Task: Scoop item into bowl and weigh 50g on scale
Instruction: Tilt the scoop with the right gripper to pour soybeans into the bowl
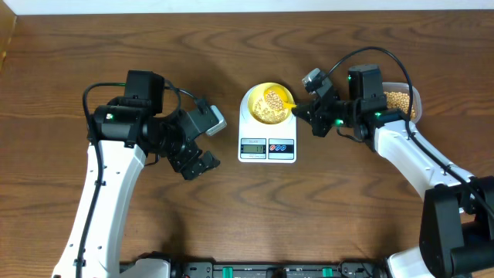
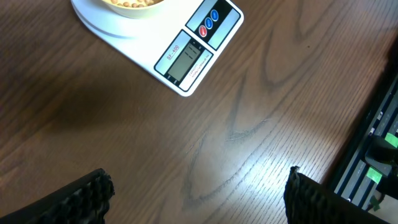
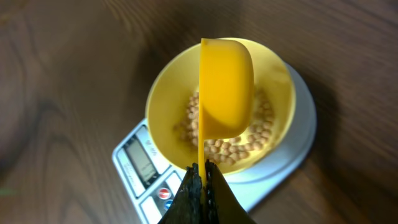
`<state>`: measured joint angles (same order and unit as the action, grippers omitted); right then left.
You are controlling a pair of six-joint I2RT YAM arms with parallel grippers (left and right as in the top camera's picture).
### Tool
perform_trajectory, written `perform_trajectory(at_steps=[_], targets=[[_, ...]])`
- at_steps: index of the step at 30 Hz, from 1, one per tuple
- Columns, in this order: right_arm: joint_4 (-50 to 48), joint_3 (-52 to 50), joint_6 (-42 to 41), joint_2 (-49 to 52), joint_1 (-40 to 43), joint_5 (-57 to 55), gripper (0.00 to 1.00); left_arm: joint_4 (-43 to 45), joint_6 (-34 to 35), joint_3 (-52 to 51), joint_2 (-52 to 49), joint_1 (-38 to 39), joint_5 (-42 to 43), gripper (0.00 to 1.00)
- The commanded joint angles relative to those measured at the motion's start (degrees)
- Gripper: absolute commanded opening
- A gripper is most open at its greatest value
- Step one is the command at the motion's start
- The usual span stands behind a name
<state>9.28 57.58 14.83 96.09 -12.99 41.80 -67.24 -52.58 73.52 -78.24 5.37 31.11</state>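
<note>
The white scale (image 1: 267, 139) sits mid-table with the pale yellow bowl (image 1: 255, 103) on its platform; tan beans (image 1: 266, 113) lie in the bowl. My right gripper (image 1: 309, 109) is shut on the handle of a bright yellow scoop (image 1: 279, 98), held tipped on its side over the bowl. In the right wrist view the scoop (image 3: 225, 87) hangs above the beans (image 3: 249, 138), between the jaws (image 3: 203, 174). My left gripper (image 1: 194, 164) is open and empty over bare wood left of the scale, its jaws (image 2: 199, 193) wide apart; the scale (image 2: 193, 53) shows there too.
A clear tub (image 1: 401, 100) of more beans stands at the far right, partly hidden behind my right arm. The table's front edge with black rails (image 2: 373, 149) shows in the left wrist view.
</note>
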Motion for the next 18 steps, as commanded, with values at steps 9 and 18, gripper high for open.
perform_trajectory(at_steps=[9,18], targets=[[-0.04,0.48,3.69,0.09,-0.22,-3.78,0.01,-0.17,-0.5,-0.28,0.07,0.13,-0.35,0.9],[-0.04,0.48,3.65,0.09,-0.24,-3.74,0.01,-0.17,-0.5,-0.28,0.07,0.13,-0.35,0.9]])
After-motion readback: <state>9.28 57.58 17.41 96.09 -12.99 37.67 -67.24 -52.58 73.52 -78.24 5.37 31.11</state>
